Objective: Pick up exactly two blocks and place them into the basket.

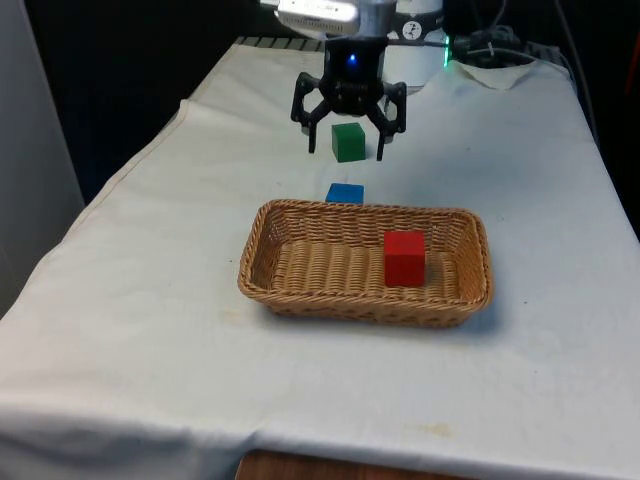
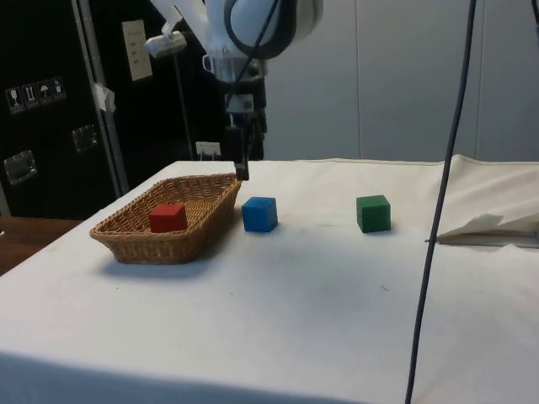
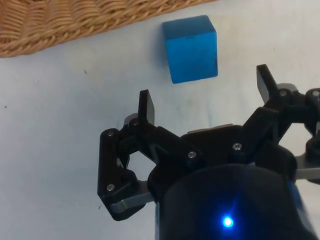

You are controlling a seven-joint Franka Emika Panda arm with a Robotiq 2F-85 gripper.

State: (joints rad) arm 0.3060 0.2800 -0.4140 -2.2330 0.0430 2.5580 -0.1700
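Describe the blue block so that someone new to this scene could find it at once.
Start at the wicker basket in the middle of the white cloth. The blue block sits on the cloth just outside its far long wall. The red block lies inside the basket, and the green block stands farther off.

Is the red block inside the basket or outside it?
Inside. The red block rests on the floor of the basket, enclosed by its woven walls.

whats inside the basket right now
One red block sits inside the wicker basket, near its end at the front view's right. Nothing else is visible in it; the near wall hides little.
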